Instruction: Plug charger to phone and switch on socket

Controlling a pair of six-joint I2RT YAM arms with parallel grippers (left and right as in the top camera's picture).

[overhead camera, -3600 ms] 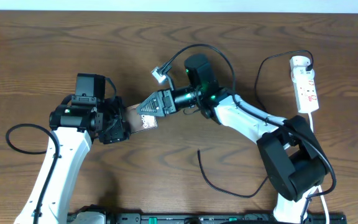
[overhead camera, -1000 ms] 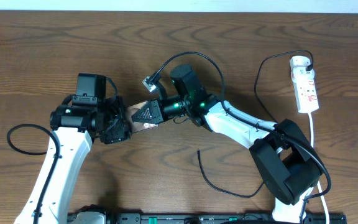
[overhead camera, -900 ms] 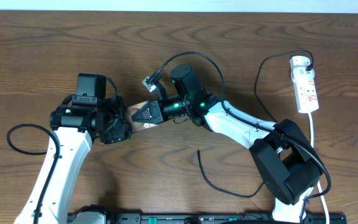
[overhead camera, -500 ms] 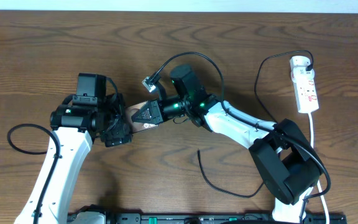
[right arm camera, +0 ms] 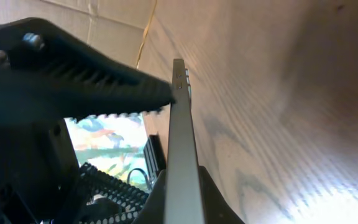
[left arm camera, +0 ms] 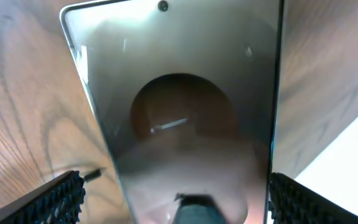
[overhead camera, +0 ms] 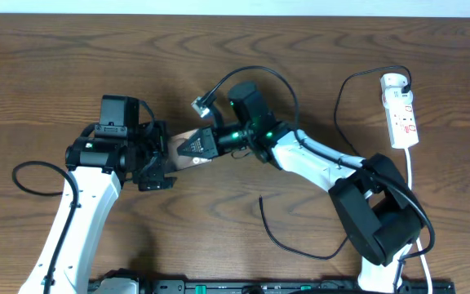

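The left fingers have just been spread wide, so the phone is now freed on that side and lies between them untouched. It is pinched edge-on by the closed right fingers near the middle of the surface. The handover is judged complete, though nothing is plugged into the phone yet. The charger's free end is left loose towards the front edge, and the socket is set at the far right, well apart. Bare room is left behind the left arm for pulling back.
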